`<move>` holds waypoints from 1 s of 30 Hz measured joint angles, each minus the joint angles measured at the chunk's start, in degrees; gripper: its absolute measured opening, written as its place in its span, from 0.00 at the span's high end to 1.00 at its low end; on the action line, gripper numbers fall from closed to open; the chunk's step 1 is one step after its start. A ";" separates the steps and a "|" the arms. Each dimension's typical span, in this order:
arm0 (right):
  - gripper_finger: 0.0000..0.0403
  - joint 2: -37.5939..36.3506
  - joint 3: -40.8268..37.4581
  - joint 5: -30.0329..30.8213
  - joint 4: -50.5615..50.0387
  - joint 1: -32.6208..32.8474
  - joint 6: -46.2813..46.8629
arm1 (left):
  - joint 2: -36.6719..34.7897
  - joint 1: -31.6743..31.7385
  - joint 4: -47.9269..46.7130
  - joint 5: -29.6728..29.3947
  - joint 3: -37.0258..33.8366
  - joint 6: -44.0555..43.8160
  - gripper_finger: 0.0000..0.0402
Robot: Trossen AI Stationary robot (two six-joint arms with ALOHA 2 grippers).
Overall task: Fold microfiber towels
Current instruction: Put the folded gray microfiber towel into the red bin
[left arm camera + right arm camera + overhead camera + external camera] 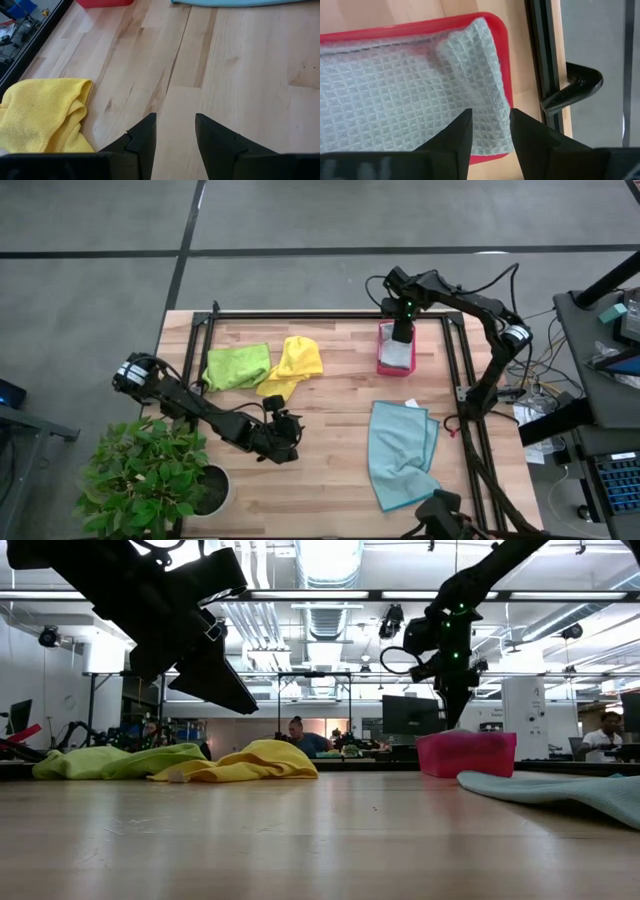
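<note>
A lime green towel (237, 365) and a yellow towel (292, 365) lie crumpled side by side at the far left of the table. A light blue towel (400, 450) lies loosely folded at the near right. A grey waffle towel (420, 90) lies folded in the pink-red tray (502, 30) at the far right. My right gripper (490, 115) points down over that towel's corner, fingers open. My left gripper (175, 120) hovers open over bare wood, just nearer than the yellow towel (40, 115). My right gripper stands with its fingertips (465, 117) over the grey towel's folded corner (487, 100) in the tray, coming from above. I cannot tell whether they touch the cloth.
A potted plant (150, 470) stands at the table's near left corner. A black frame rail (455, 360) runs along the table's right and far edges, close beside the tray. Bare wood (330, 420) lies between the towels. People sit in the room behind.
</note>
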 joint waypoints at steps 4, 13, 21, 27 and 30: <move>0.70 0.00 -0.98 0.38 1.63 -0.47 -0.01 | 0.00 0.00 0.02 0.00 0.00 0.03 0.70; 0.72 0.02 -4.08 1.52 5.41 -0.63 -0.70 | 0.00 0.00 0.04 0.00 0.00 0.01 0.70; 0.96 0.02 -4.14 1.53 3.91 -0.48 -1.34 | 0.00 0.00 0.50 0.02 -0.02 0.01 0.70; 0.98 -0.06 -4.14 1.52 -0.08 0.61 -0.43 | 0.00 0.00 0.50 0.02 -0.02 0.01 0.70; 0.98 -0.37 -4.14 1.11 -2.15 2.00 1.17 | 0.00 0.00 0.50 0.02 -0.02 0.01 0.70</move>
